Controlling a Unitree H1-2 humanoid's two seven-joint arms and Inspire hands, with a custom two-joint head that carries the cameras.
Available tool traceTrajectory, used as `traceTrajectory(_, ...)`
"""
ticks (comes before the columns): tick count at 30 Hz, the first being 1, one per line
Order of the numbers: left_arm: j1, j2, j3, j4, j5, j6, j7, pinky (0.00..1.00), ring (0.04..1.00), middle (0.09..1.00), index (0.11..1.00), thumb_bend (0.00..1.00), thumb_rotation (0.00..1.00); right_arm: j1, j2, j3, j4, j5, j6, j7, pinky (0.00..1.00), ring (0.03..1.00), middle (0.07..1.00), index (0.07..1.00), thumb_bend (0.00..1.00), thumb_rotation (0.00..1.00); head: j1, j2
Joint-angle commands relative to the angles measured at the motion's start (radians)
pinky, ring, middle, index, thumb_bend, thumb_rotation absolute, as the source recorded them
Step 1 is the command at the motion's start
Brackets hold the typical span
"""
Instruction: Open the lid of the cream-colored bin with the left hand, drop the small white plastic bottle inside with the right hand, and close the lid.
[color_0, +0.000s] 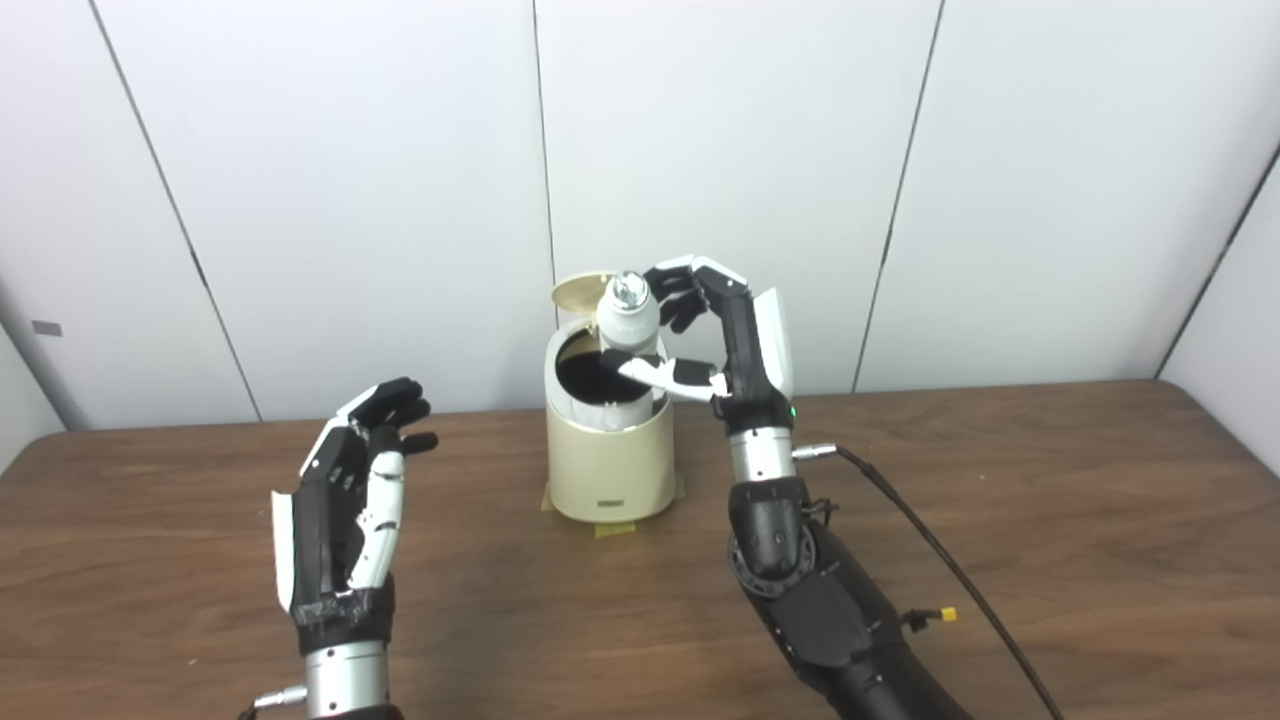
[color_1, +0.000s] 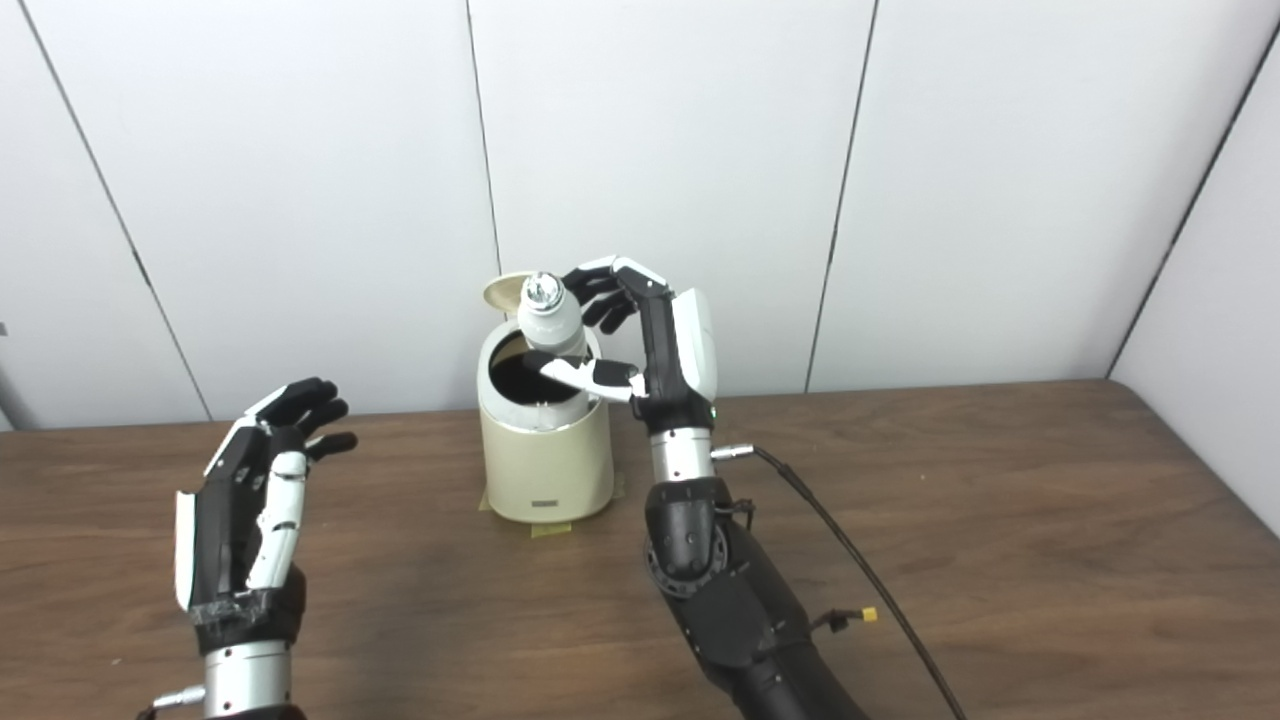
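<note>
The cream-colored bin (color_0: 610, 455) stands at the back middle of the wooden table, its lid (color_0: 580, 291) tipped up behind the dark opening. My right hand (color_0: 715, 335) is shut on the small white plastic bottle (color_0: 628, 312), holding it upright over the right rim of the opening, thumb under it and fingers curled behind. The bottle's silver cap faces up. My left hand (color_0: 350, 500) hovers open above the table to the left of the bin, fingers apart, touching nothing.
Tape patches (color_0: 615, 528) hold the bin's base to the table (color_0: 1000, 520). A black cable (color_0: 930, 540) runs from my right wrist across the table toward the front right. White wall panels stand close behind the bin.
</note>
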Motion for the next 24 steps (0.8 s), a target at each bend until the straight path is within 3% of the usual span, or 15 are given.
traceTrajectory(1, -0.022, -0.007, -0.008, -0.043, 0.022, -0.005, 0.006, 0.65, 0.748, 0.759, 0.735, 0.23, 0.52, -0.038, -0.008, -0.004, -0.015, 0.015, -0.032, 0.005, 0.33, 0.416, 0.472, 0.517, 0.52, 0.00, 0.000, 0.001)
traceTrajectory(24, -0.017, -0.031, -0.017, -0.076, 0.040, 0.036, 0.015, 0.66, 0.742, 0.752, 0.733, 0.23, 0.52, 0.023, -0.018, -0.042, -0.077, 0.008, 0.043, 0.128, 0.29, 0.380, 0.465, 0.544, 0.51, 0.00, 0.025, 0.006)
